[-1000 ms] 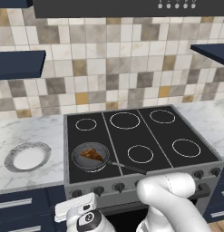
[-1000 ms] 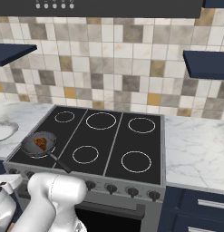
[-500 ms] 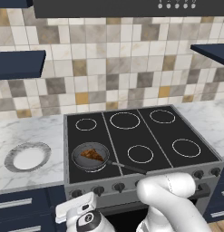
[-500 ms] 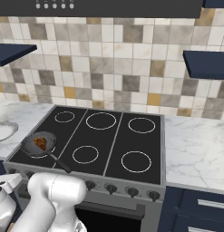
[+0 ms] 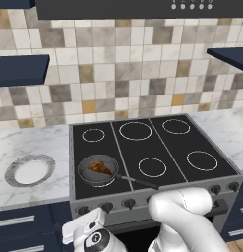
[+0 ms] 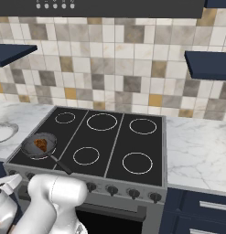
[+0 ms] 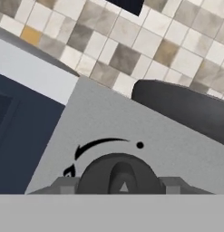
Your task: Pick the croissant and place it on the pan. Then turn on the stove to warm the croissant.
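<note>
Brown-orange croissant lying in a dark grey pan with a black handle. Black stove showing white ring burners above a grey front with dark knobs. White-and-grey plate sitting on a white, grey-veined marble countertop. Wall tiles mixing beige, grey, brown and ochre; navy cabinets below.
</note>
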